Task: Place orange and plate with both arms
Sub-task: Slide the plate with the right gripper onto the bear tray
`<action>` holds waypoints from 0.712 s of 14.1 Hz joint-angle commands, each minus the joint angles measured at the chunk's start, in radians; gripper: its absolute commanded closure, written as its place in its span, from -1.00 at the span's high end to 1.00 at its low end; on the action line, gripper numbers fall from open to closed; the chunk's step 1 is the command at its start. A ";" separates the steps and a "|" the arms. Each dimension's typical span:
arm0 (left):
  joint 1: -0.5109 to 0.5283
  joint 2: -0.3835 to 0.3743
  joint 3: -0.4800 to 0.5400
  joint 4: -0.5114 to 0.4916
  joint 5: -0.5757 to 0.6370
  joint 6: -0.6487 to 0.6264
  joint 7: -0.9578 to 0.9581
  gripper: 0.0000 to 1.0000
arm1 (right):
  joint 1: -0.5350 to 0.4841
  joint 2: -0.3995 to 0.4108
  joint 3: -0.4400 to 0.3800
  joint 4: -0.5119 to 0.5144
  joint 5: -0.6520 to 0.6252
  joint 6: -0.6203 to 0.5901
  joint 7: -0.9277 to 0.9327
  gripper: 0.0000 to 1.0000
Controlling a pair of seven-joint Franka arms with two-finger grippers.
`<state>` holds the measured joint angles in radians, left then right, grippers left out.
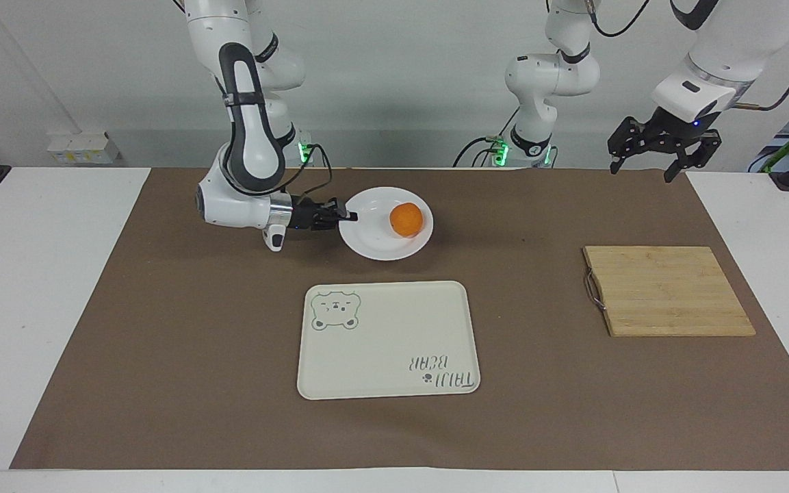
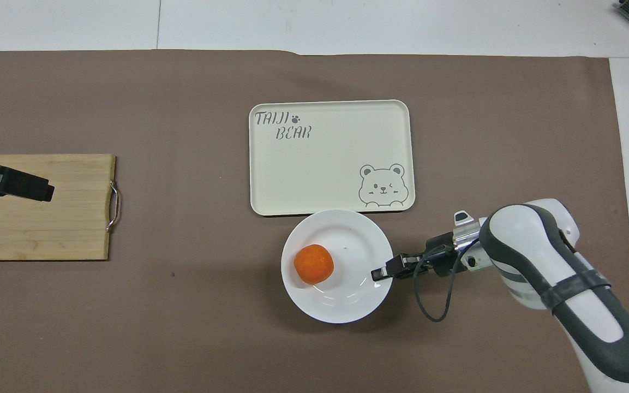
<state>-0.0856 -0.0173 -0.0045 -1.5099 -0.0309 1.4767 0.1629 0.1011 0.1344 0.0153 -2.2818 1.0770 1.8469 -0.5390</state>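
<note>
The white plate (image 1: 373, 241) carries the orange (image 1: 406, 220), which sits toward the plate's edge at the left arm's end. My right gripper (image 1: 350, 217) is shut on the plate's rim at the right arm's end and holds it a little above the brown mat. In the overhead view the plate (image 2: 347, 297) overlaps the near rim of the tray, with the orange (image 2: 313, 264) on it and my right gripper (image 2: 381, 273) at its rim. My left gripper (image 1: 642, 172) is open and empty, and waits high over the cutting board's end of the table; it also shows in the overhead view (image 2: 47, 192).
A cream rectangular tray with a bear drawing (image 1: 387, 342) lies mid-table, farther from the robots than the plate; it also shows in the overhead view (image 2: 330, 164). A wooden cutting board (image 1: 668, 291) with a metal handle lies toward the left arm's end, also seen from overhead (image 2: 63, 229).
</note>
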 commanded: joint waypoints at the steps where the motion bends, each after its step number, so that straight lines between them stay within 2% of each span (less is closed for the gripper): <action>1: 0.010 -0.016 -0.006 -0.006 0.012 -0.013 -0.010 1.00 | -0.008 0.077 0.003 0.114 0.037 0.003 0.039 -1.00; 6: 0.010 -0.016 -0.006 -0.007 0.011 -0.013 -0.010 1.00 | 0.006 0.171 0.003 0.292 0.031 0.136 0.218 -1.00; 10: 0.009 -0.016 -0.006 -0.006 0.012 -0.013 -0.010 1.00 | 0.006 0.304 0.005 0.467 0.044 0.150 0.267 -1.00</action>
<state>-0.0856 -0.0173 -0.0044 -1.5099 -0.0309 1.4767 0.1626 0.1051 0.3439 0.0166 -1.9331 1.0809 1.9925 -0.2910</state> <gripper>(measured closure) 0.000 0.912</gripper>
